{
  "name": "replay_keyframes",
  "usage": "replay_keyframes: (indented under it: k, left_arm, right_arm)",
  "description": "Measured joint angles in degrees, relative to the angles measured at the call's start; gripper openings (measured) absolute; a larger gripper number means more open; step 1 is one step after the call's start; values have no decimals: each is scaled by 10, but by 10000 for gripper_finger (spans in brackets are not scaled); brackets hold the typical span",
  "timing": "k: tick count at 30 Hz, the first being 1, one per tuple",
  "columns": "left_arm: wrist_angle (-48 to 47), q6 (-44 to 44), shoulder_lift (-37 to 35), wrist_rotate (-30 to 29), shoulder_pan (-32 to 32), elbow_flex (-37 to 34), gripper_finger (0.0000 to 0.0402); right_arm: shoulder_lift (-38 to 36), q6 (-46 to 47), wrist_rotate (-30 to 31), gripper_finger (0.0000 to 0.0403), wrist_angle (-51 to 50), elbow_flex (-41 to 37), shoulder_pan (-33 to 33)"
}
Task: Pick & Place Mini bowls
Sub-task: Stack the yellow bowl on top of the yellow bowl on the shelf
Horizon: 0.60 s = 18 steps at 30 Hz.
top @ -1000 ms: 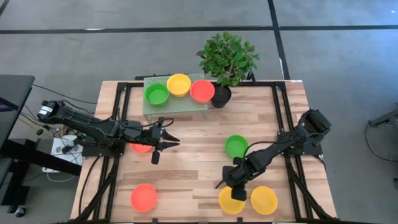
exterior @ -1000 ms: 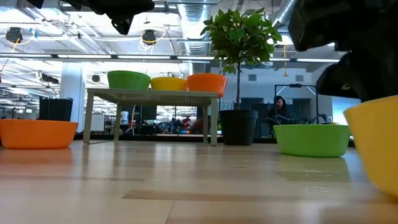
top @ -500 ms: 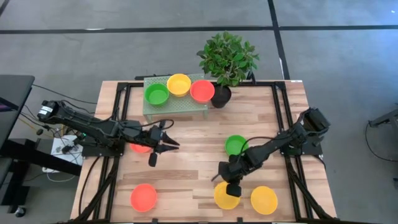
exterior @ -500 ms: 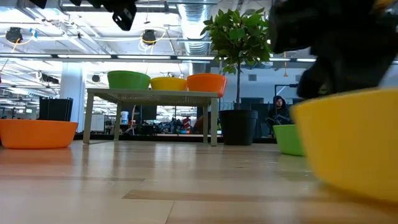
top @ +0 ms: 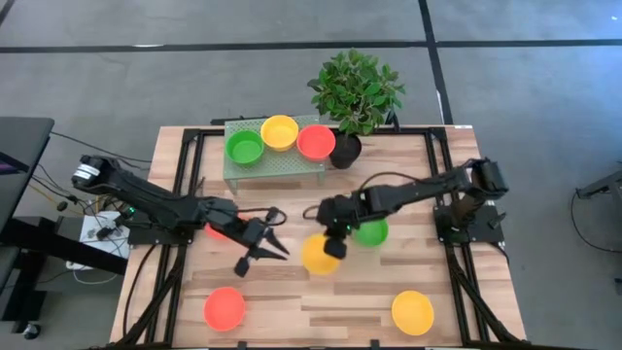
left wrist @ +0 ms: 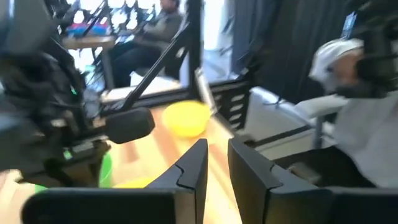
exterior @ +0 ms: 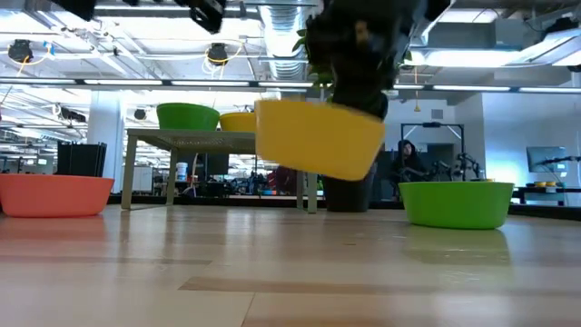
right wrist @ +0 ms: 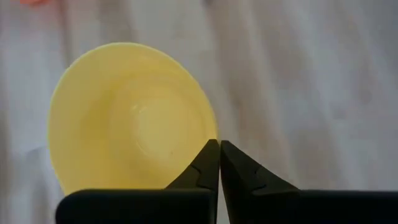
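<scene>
My right gripper (top: 335, 236) is shut on a yellow mini bowl (top: 320, 254) above the table's middle; the low view shows this bowl (exterior: 318, 138) in the air. My left gripper (top: 262, 239) is open and empty just left of it, above the table. A green bowl (top: 369, 231), a second yellow bowl (top: 412, 311) and a red bowl (top: 224, 308) rest on the table on their bases. Another red bowl (top: 216, 230) is partly hidden under my left arm. A green (top: 245, 148), a yellow (top: 279, 132) and a red bowl (top: 316, 142) stand on a small raised stand (top: 277, 167). My right gripper pinches the yellow bowl's rim (right wrist: 208, 138) between its two fingers, one finger on the inner side of the wall and one on the outer. The fingers come from above, slanting down. The bowl hangs tilted, lifted clear of the table (exterior: 318, 138).
A black pot with a leafy plant (top: 354, 97) stands at the far edge beside the stand. Bare wood lies at the table's near middle (top: 311, 311). Black frame rails run along both table sides. A person shows far off in the room (exterior: 406, 156).
My right gripper has carried the yellow bowl from the near right part of the table toward the far edge and the left, to the table's middle, lifting it clear and tilted. My left gripper has shifted a little toward the near edge and the right.
</scene>
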Motion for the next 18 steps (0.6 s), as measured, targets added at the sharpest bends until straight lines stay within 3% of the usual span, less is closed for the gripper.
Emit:
replay_keyframes:
  k: [5, 11, 18]
  left_arm:
    - [-91, 63, 66, -11, 16, 69, 86]
    - [-266, 109, 128, -75, 27, 156, 97]
    - [-273, 144, 208, -117, 27, 170, 97]
  right_arm:
    - [0, -6, 9, 1, -35, 0, -38]
    - [0, -6, 9, 1, -56, 0, -62]
    - [0, -21, 9, 1, -47, 0, -73]
